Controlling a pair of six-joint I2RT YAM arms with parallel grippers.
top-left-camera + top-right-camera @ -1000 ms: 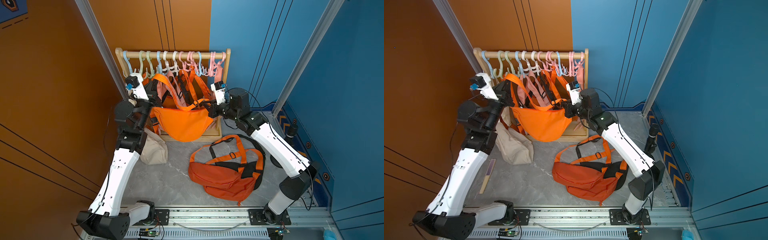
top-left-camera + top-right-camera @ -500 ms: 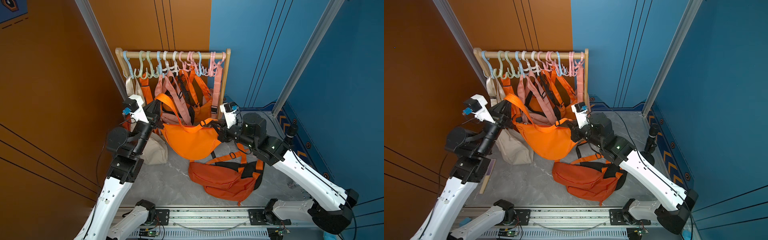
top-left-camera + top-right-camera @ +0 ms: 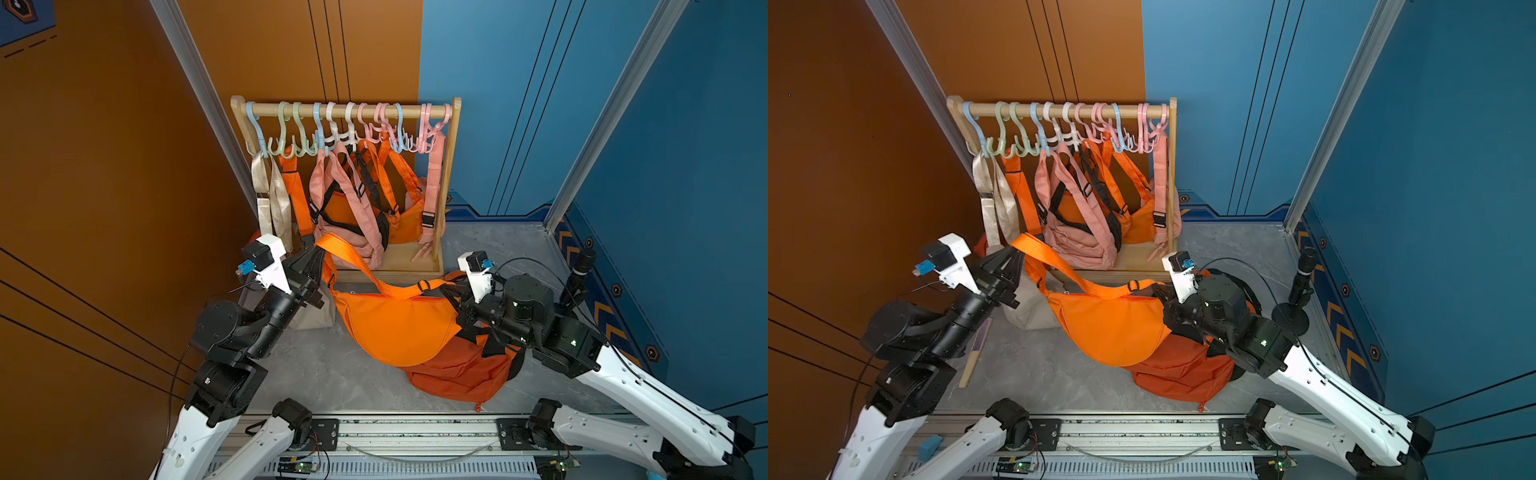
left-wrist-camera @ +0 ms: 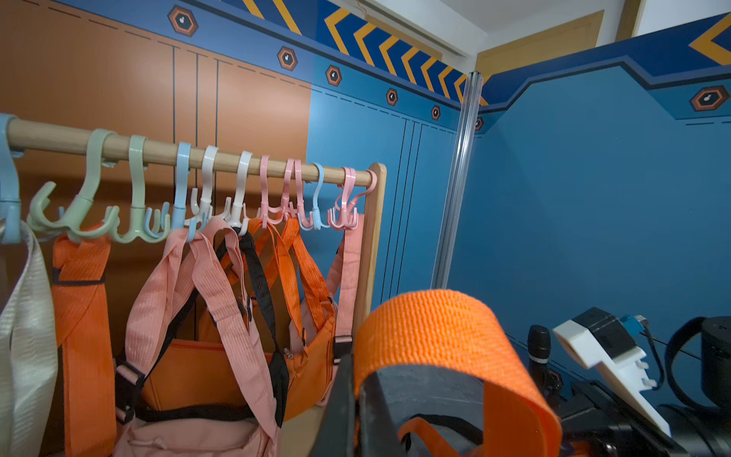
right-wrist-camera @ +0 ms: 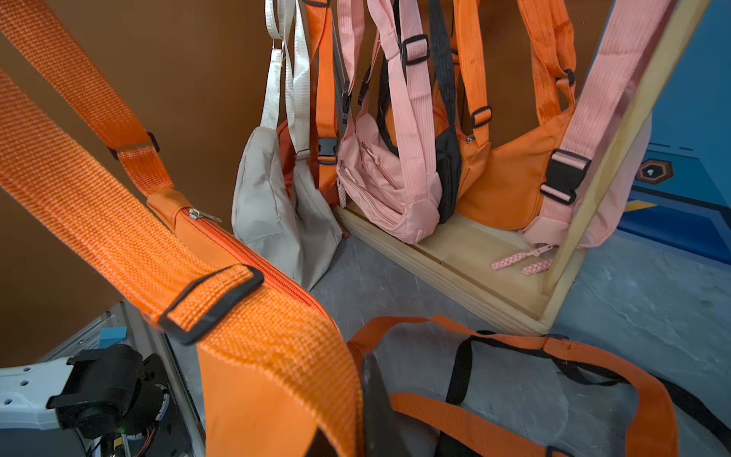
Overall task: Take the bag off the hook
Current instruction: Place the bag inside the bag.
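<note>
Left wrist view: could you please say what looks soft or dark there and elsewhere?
Left wrist view: hooks sharp, left claw gripping the orange strap dark and soft. Right wrist view: right claw a dark blur. Both top views: evenly lit and sharp.

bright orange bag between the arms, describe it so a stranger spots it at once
Find the wooden rack of hanging bags at the back. In front of it, slung between the left tool and the right tool, is the bright orange crescent bag. It alone hangs clear of both hooks and floor, unlike the darker orange bag lying beneath it.
</note>
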